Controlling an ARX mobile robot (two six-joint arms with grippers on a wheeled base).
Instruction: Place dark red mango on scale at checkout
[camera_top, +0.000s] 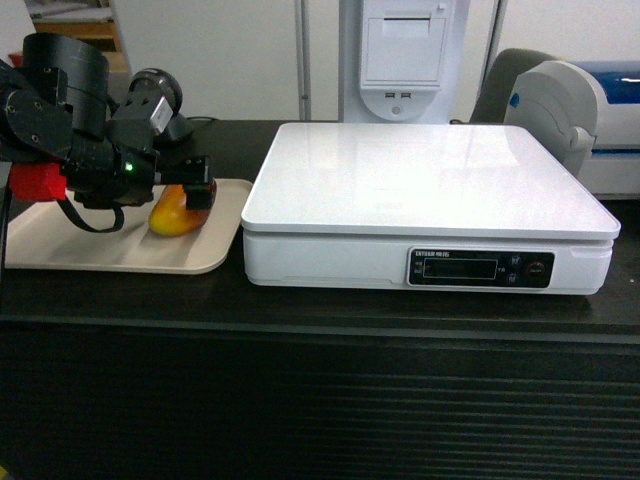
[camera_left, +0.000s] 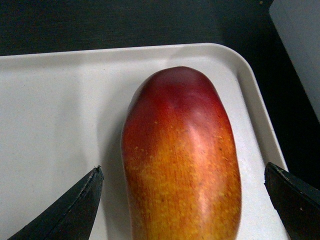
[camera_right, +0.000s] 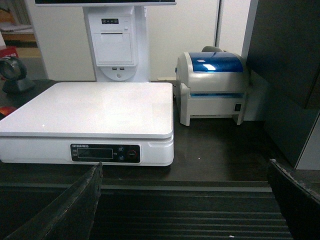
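Observation:
The dark red mango (camera_left: 180, 150) lies on a beige tray (camera_left: 50, 100), red end away from the camera and orange-yellow end near it. My left gripper (camera_left: 182, 170) is open, one black finger on each side of the mango with a gap on both sides. In the head view the mango (camera_top: 172, 218) shows under the left gripper (camera_top: 196, 192) at the counter's left. The white scale (camera_top: 430, 180) stands to the tray's right on the black checkout (camera_top: 320, 400), its platter bare. My right gripper (camera_right: 185, 165) hangs open before the ribbed counter front, facing the scale (camera_right: 95, 107), and holds nothing.
A white and blue label printer (camera_top: 585, 100) stands to the right of the scale. A white terminal stand (camera_top: 400, 55) rises behind the scale. The tray (camera_top: 100, 250) nearly touches the scale's left side. A barcode scanner (camera_right: 12, 75) sits at the far left in the right wrist view.

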